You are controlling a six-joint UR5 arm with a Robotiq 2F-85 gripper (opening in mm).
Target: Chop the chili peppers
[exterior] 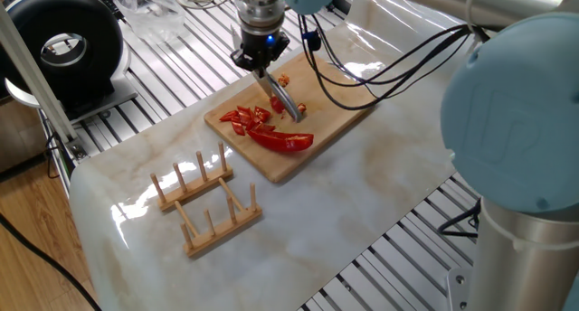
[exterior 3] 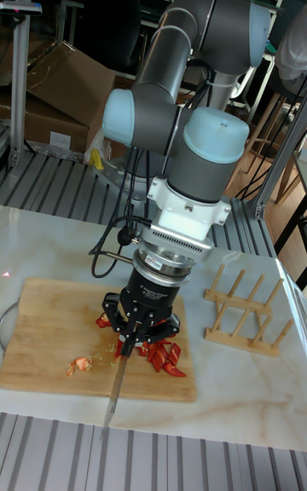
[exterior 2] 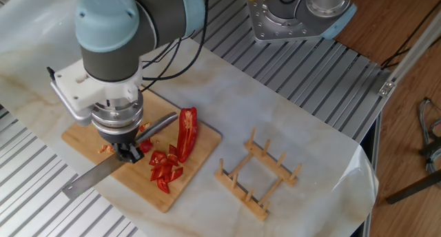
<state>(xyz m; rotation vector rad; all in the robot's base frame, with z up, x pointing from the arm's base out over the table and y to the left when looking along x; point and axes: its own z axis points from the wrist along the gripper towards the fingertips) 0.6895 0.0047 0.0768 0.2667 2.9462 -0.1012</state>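
A bamboo cutting board (exterior: 339, 101) (exterior 2: 176, 196) (exterior 3: 43, 329) lies on the marble sheet. On it are the chili peppers: one long glossy red half (exterior: 285, 141) (exterior 2: 187, 130), a pile of cut red pieces (exterior: 244, 118) (exterior 2: 164, 169) (exterior 3: 164, 355), and small loose bits (exterior: 283, 80) (exterior 2: 105, 148) (exterior 3: 79, 363). My gripper (exterior: 263, 69) (exterior 2: 129, 153) (exterior 3: 136, 331) hangs over the board, shut on a metal knife (exterior: 288, 103) (exterior 2: 89, 180) (exterior 3: 113, 393). The knife lies low across the board, between the loose bits and the pile.
A wooden peg rack (exterior: 206, 202) (exterior 2: 258, 175) (exterior 3: 247, 308) stands on the marble beside the board. A black round device (exterior: 68, 44) and a plastic bag (exterior: 149, 8) sit at the back on the slatted metal table. Cables trail from the arm.
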